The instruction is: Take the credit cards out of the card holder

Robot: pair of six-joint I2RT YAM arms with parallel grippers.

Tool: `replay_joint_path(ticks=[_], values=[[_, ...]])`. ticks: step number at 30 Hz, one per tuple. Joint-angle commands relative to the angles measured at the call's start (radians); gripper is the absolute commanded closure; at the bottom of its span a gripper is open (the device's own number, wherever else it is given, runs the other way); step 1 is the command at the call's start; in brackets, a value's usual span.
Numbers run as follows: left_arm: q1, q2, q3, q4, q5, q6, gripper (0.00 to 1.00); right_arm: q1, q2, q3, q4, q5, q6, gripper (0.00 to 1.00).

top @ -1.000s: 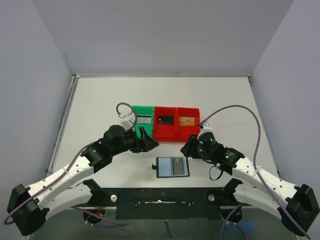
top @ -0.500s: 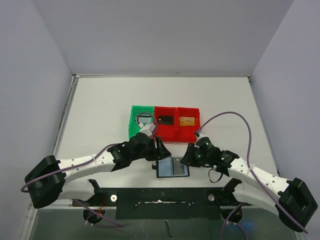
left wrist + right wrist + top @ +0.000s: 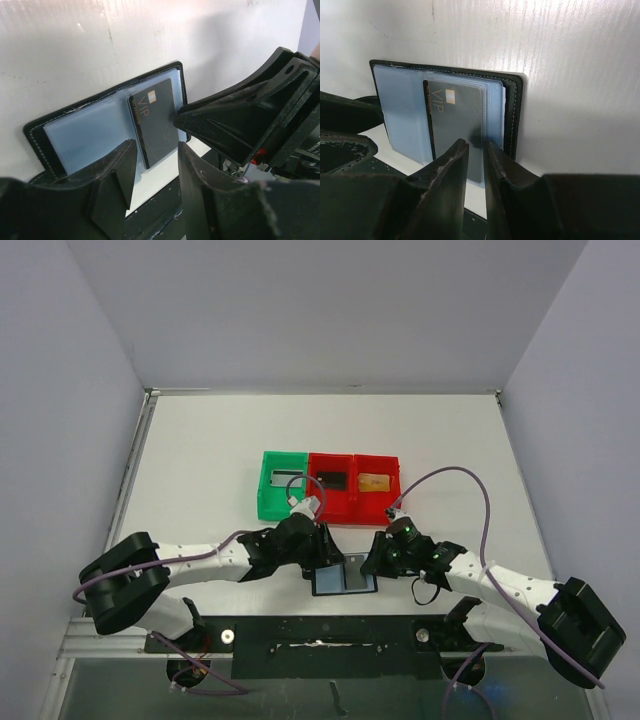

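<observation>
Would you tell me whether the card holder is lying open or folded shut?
Open: the card holder lies spread, its blue-grey pockets facing up, a dark VIP card in one.

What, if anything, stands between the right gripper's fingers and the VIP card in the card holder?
Only the clear glossy pocket of the card holder, which covers the face of the VIP card. The right gripper has its fingers at the pocket's near edge, with no other object visible between them and the card.
</observation>
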Motion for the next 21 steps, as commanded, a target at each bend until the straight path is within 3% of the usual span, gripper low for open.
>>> replay_joint_path(ticks=[1, 7, 11, 13, 17, 21], values=[[-0.012, 0.021, 0.001, 0.126, -0.006, -0.045, 0.66, -0.006, 0.005, 0.009, 0.034, 0.009, 0.014, 0.80], [-0.015, 0.087, 0.039, 0.111, 0.020, -0.021, 0.77, -0.006, -0.003, 0.010, 0.015, 0.012, 0.007, 0.83], [-0.019, 0.110, 0.027, 0.122, 0.010, -0.037, 0.79, -0.006, -0.003, -0.022, 0.037, 0.009, 0.041, 0.83], [-0.021, 0.121, 0.003, 0.151, 0.008, -0.049, 0.81, -0.006, -0.010, -0.030, 0.035, 0.012, 0.047, 0.83], [-0.021, 0.188, -0.069, 0.295, 0.009, -0.097, 0.98, -0.017, -0.049, -0.065, 0.044, 0.018, 0.062, 0.82], [-0.034, 0.171, -0.108, 0.328, 0.014, -0.119, 0.99, -0.057, -0.131, -0.081, 0.045, -0.025, 0.069, 0.82]])
